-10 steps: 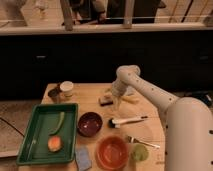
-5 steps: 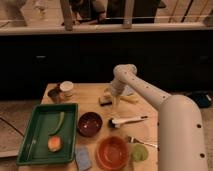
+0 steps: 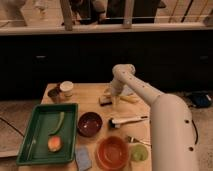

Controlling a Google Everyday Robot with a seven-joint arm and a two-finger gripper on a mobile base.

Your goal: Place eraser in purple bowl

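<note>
White arm (image 3: 150, 95) has brought end effector (image 3: 114, 99) down beside eraser (image 3: 105, 101).

Lab-like area: wooden table (image 3: 85, 100), dark cabinets (image 3: 50, 60), railing (image 3: 128, 15) behind (gripper (image 3: 114, 101) low over table).

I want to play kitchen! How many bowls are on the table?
2. The purple bowl sits right beside the green tray; the orange bowl is in front of it, nearer the camera. The gripper hangs by the eraser, further back. None seem hidden.
</note>
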